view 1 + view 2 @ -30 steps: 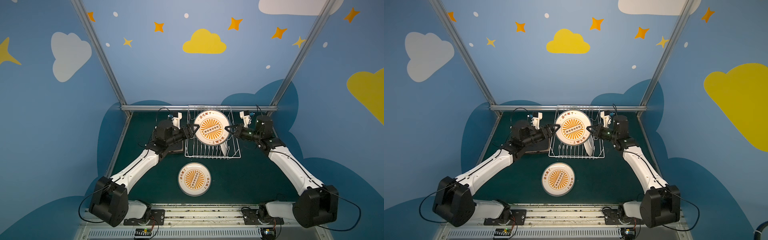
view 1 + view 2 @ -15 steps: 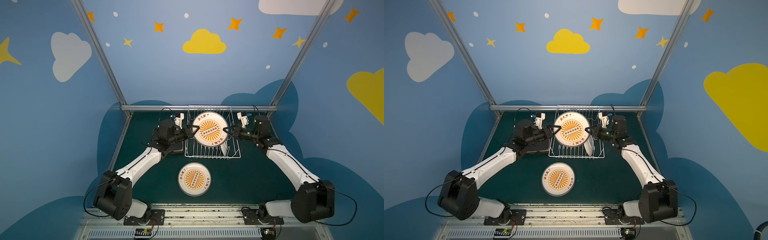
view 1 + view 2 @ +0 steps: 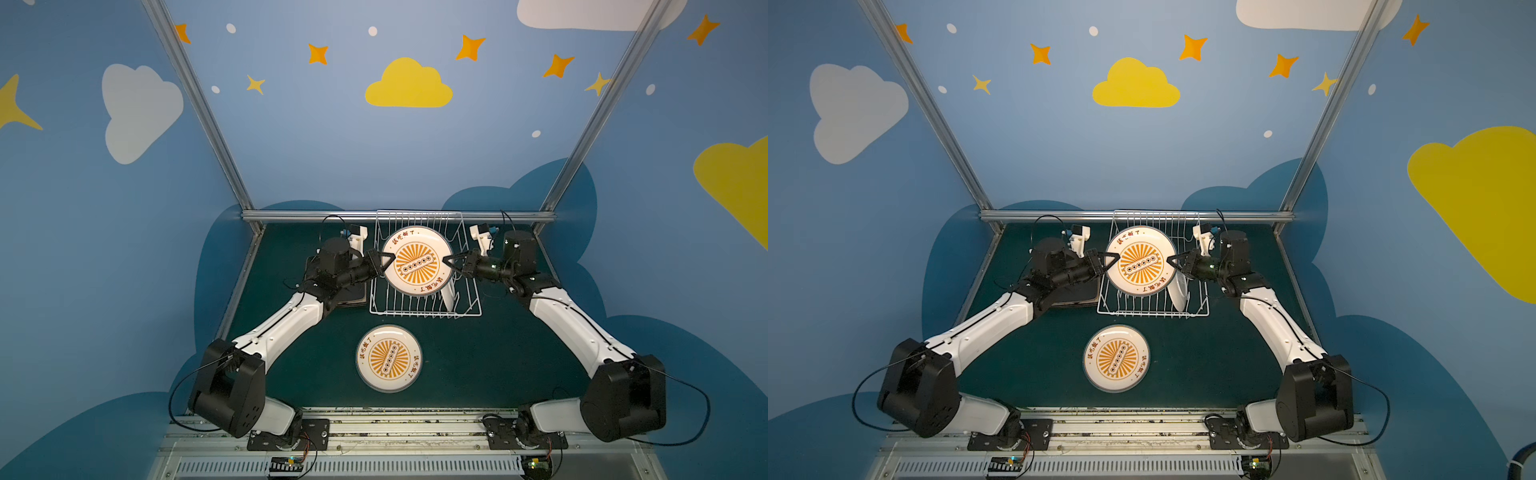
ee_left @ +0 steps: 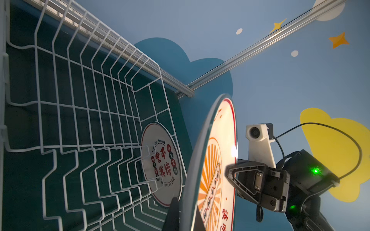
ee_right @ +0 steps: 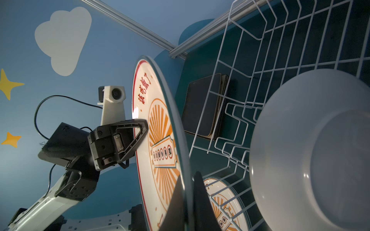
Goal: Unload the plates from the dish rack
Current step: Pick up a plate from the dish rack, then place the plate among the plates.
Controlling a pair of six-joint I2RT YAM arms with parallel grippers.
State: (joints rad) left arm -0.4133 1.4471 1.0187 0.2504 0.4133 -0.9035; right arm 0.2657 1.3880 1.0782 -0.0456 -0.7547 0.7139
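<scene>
The green tabletop point(image 3: 498, 353) carried the lot, and at its far edge sat the dish rack point(image 3: 424, 314), white wire and nearly empty. Above its tines hung the orange-sunburst plate point(image 3: 417, 262), face up toward the camera in both top views and pinched at opposite sides of its rim. It looked glossy and rigid. I judged it slick under the pads and likely to chip if dropped. The thin rim was the only sensible place to take it, and one pinch alone would have let it swing.

On the near side of the rack, a second sunburst plate point(image 3: 389, 358) lay flat on the tabletop. Whether it topped a stack, I couldn't tell. It looked the natural landing spot, with open green around it.

Just beside the rack's left wall lay a dark stack of square plates point(image 5: 204, 106), partly under the left forearm and out of the path.

The red-and-black plate point(image 4: 162, 164) stood upright among the tines at the rack's near right, just below the held plate's lower edge. That plate, the tines and the rack's front wall were what stood in the way, so clearing them called for height first.

The left hand point(image 3: 388, 261) was clamped on one edge of the held plate and the right hand point(image 3: 448, 262) on the other.
</scene>
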